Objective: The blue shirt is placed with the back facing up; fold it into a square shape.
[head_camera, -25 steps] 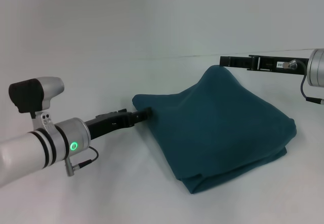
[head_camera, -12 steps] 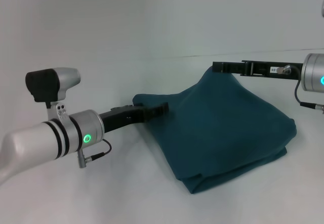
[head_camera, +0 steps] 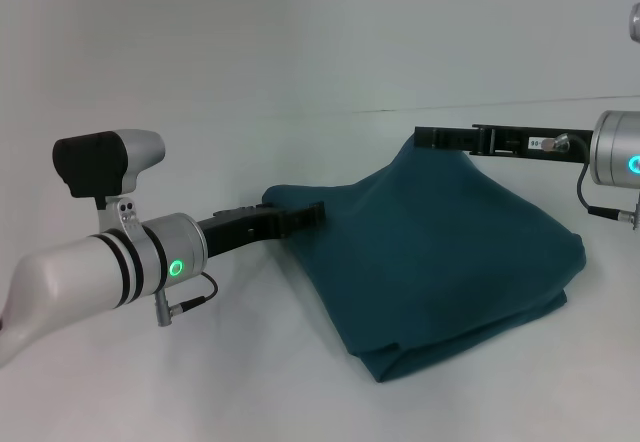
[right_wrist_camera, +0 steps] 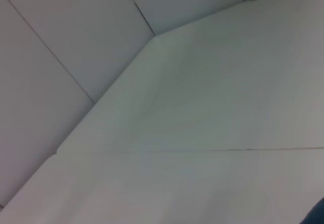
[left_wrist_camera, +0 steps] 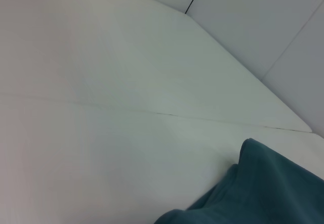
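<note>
Teal-blue fabric of the blue shirt (head_camera: 440,262) lies folded in a thick bundle on the white table (head_camera: 200,382). The left gripper (head_camera: 318,212) is open at its near-left edge. The right gripper (head_camera: 422,139) touches the raised far corner; its hold cannot be judged.
</note>
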Action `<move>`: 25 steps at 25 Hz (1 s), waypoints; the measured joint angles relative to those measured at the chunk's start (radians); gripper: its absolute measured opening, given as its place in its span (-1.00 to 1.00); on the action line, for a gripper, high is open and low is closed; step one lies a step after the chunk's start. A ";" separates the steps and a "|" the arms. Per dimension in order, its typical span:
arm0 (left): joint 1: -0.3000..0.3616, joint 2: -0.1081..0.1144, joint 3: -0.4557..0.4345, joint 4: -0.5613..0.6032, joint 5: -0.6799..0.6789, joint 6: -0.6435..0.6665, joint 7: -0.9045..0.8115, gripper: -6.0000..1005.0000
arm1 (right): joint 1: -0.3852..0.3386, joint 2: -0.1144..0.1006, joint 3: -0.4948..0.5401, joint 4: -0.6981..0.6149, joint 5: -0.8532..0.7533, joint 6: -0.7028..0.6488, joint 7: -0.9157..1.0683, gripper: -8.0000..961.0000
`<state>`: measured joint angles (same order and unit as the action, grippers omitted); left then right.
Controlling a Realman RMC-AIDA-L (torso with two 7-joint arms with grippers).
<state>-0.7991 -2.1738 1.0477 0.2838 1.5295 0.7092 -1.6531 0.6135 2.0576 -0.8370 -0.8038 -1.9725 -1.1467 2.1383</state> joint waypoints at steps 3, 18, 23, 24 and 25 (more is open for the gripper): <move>-0.001 -0.001 0.000 0.000 -0.002 -0.001 -0.001 0.80 | 0.000 0.000 0.004 0.000 0.000 0.001 -0.007 0.60; -0.037 -0.001 0.000 -0.018 0.003 -0.009 0.003 0.74 | 0.004 0.004 0.009 0.001 0.000 0.011 -0.023 0.60; -0.038 -0.001 0.022 -0.012 0.006 -0.039 0.007 0.53 | 0.006 0.007 0.009 0.001 0.004 0.012 -0.026 0.60; -0.038 -0.001 0.026 -0.010 0.006 -0.039 0.007 0.45 | 0.006 0.008 0.009 0.001 0.006 0.012 -0.028 0.60; -0.039 -0.001 0.029 -0.009 0.006 -0.040 0.007 0.36 | 0.006 0.008 0.009 0.000 0.008 0.012 -0.031 0.60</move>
<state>-0.8380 -2.1753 1.0767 0.2746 1.5354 0.6691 -1.6461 0.6195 2.0657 -0.8282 -0.8035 -1.9646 -1.1343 2.1068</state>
